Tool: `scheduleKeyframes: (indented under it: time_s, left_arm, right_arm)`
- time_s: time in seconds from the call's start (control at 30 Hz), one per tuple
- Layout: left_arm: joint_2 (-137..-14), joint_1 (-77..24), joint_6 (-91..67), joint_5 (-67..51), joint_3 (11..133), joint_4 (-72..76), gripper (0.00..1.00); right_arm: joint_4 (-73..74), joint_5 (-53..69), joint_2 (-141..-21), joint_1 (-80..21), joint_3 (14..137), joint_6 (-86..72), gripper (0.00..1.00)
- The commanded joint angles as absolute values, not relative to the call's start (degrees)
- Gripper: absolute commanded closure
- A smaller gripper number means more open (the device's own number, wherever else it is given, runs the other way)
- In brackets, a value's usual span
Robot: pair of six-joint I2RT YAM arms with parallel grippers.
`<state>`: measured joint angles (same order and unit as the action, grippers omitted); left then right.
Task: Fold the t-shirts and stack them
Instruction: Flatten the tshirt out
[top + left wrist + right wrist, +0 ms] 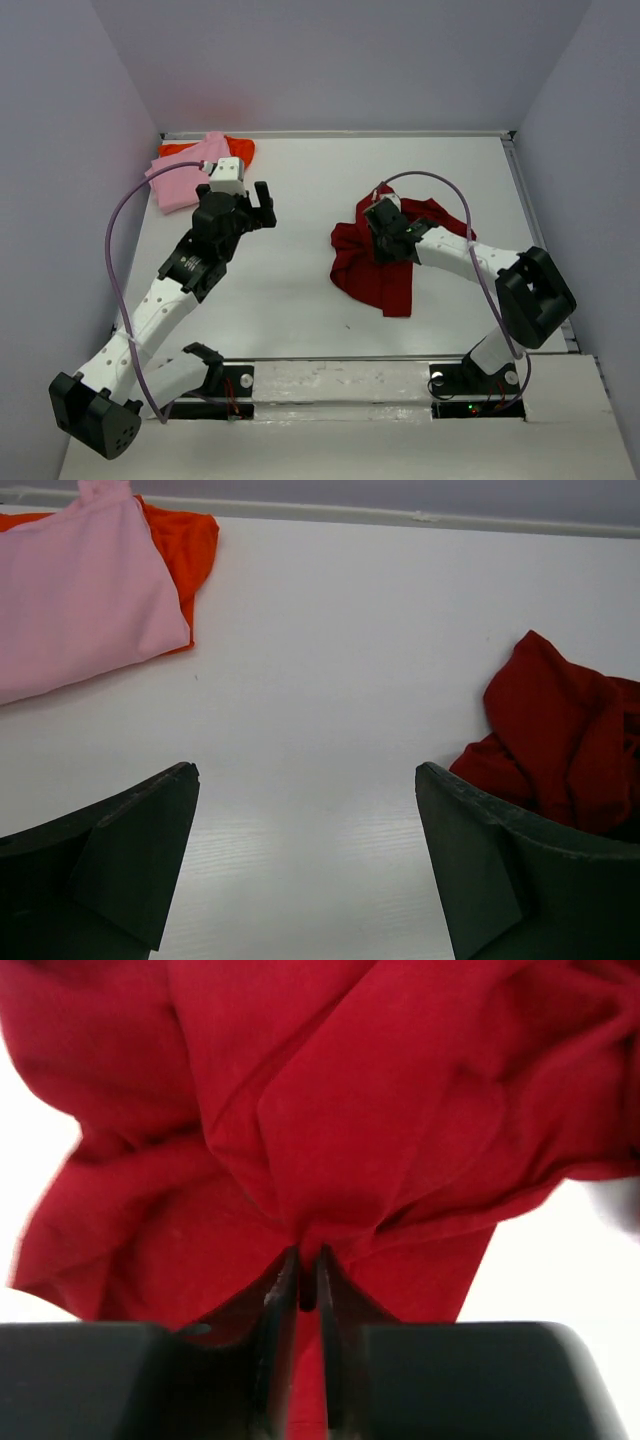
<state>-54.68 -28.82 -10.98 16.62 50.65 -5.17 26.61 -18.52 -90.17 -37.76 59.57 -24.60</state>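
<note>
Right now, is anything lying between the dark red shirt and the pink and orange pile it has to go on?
Nothing lies on the table between. Only the open left gripper sits in the path from the dark red t-shirt to the pink t-shirt atop the orange t-shirt.

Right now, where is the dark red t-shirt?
The dark red t-shirt lies crumpled right of centre in the top view, pinched by the right gripper, well apart from the pink shirt.

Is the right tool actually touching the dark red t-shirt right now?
Touching. In the right wrist view the right tool is nearly closed, and the dark red t-shirt puckers into folds gathered between its fingertips.
</note>
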Motion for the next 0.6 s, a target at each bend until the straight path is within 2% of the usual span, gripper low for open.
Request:
scheduleKeyframes:
  time_s: [0.0, 0.07, 0.23, 0.57]
  left_arm:
    - [-53.3, -27.6, -11.4, 13.4, 49.9, -2.2, 0.01]
    - [-53.5, -27.6, -11.3, 12.9, 49.8, -2.1, 0.01]
    - [-54.2, -27.5, -11.3, 13.4, 49.9, -2.7, 0.01]
    - [-54.1, -27.1, -11.3, 12.8, 49.7, -2.7, 0.01]
  right_arm:
    - [22.4, -16.1, -91.8, -38.4, 59.7, -26.0, 0.45]
    - [21.7, -15.7, -92.5, -38.9, 59.8, -25.9, 0.13]
    - [19.1, -12.9, -93.2, -40.2, 59.1, -25.7, 0.11]
    - [14.8, -9.6, -86.4, -42.0, 58.9, -25.0, 0.08]
